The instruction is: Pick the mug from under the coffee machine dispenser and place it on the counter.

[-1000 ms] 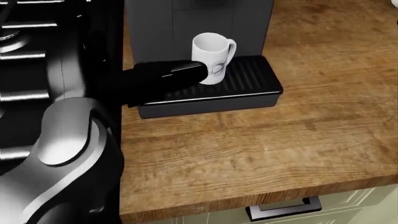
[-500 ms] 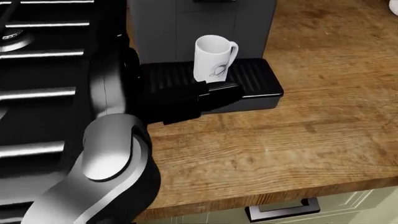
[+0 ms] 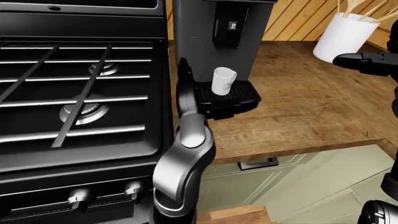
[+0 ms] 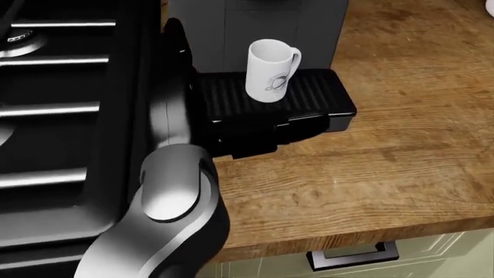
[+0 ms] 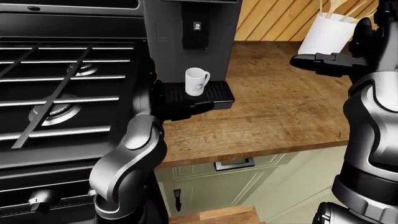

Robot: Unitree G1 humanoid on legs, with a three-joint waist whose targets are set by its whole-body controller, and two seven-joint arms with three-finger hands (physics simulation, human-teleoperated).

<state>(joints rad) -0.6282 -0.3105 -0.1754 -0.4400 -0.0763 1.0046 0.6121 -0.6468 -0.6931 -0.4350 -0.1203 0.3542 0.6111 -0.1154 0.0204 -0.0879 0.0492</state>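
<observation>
We've got the white mug (image 4: 271,70) standing upright on the ribbed black drip tray (image 4: 317,92) of the grey coffee machine (image 3: 205,32), handle turned to the view's right. Our left hand (image 4: 266,130) sits just below it in the head view, empty, its spread unclear (black on black). The right hand (image 5: 323,63) hangs well apart over the grainy wood counter (image 4: 401,150), fingers open.

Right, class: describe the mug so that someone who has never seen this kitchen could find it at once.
Start at the black stove on the left of the left-eye view, then move right to the tall grey coffee machine on the wooden counter. On its ribbed black drip tray stands the mug, upright. It is small and white, with a handle, unlike the larger white utensil holder at the top right.
</observation>
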